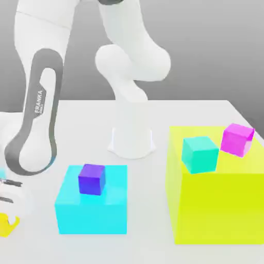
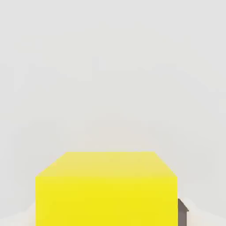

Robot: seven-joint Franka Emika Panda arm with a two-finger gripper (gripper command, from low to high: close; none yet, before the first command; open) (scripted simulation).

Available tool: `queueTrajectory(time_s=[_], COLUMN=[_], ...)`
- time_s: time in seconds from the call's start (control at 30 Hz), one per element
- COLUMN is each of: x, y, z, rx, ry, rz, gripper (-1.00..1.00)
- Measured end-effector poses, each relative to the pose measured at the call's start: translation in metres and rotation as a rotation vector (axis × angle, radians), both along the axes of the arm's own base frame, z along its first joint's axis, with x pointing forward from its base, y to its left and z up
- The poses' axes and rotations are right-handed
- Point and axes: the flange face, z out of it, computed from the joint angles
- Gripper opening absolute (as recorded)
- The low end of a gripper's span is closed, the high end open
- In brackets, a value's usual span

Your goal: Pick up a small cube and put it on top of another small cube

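Observation:
A small yellow cube (image 2: 106,190) sits between my gripper's fingers in the hand view, with one dark fingertip (image 2: 182,212) against its side. My gripper (image 2: 108,217) is shut on it. At the exterior view's far left edge, the gripper (image 1: 6,219) is low over the table with the yellow cube (image 1: 7,226) partly cut off by the frame. A small purple cube (image 1: 92,179) rests on a cyan block (image 1: 93,214). A small teal cube (image 1: 200,153) and a small magenta cube (image 1: 237,138) stand on a large yellow block (image 1: 216,206).
The arm's white base (image 1: 131,139) stands at the middle back of the white table (image 1: 77,118). The cyan block is in front of it; the large yellow block takes up the exterior view's right side.

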Motion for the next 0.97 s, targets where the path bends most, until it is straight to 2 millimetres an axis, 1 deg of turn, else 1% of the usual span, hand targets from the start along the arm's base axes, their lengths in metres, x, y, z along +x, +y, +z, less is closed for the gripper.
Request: queueTrajectory(time_s=[0.07, 0.1, 0.13, 0.23, 0.3, 0.33, 0.37, 0.4, 0.43, 0.5, 0.57, 0.63, 0.7, 0.73, 0.77, 0.83, 0.87, 0.97], x=[-0.001, 0.007, 0.022, 0.064, 0.084, 0.094, 0.1, 0.104, 0.105, 0.098, 0.086, 0.067, 0.042, 0.034, 0.031, 0.028, 0.027, 0.027], y=[0.0, 0.01, 0.029, 0.098, 0.149, 0.185, 0.217, 0.254, 0.287, 0.325, 0.365, 0.41, 0.453, 0.464, 0.469, 0.473, 0.474, 0.474], z=[0.026, 0.039, 0.052, 0.093, 0.12, 0.134, 0.15, 0.165, 0.181, 0.21, 0.239, 0.268, 0.295, 0.295, 0.287, 0.261, 0.25, 0.25], rx=[0.001, 0.009, 0.024, 0.067, 0.088, 0.096, 0.102, 0.106, 0.107, 0.102, 0.087, 0.063, 0.03, 0.018, 0.012, 0.008, 0.007, 0.007], ry=[0.0, -0.004, -0.012, -0.029, -0.033, -0.033, -0.032, -0.03, -0.027, -0.022, -0.016, -0.008, -0.003, -0.001, 0.0, 0.0, 0.0, 0.0], rz=[-0.001, 0.017, 0.055, 0.187, 0.281, 0.349, 0.407, 0.474, 0.535, 0.6, 0.672, 0.757, 0.841, 0.863, 0.874, 0.882, 0.884, 0.884], gripper=[-1.0, -1.0, -1.0, -1.0, -1.0, -1.0, -1.0, -1.0, -1.0, -1.0, -1.0, -1.0, -1.0, -1.0, -1.0, -1.0, 1.0, 1.0])
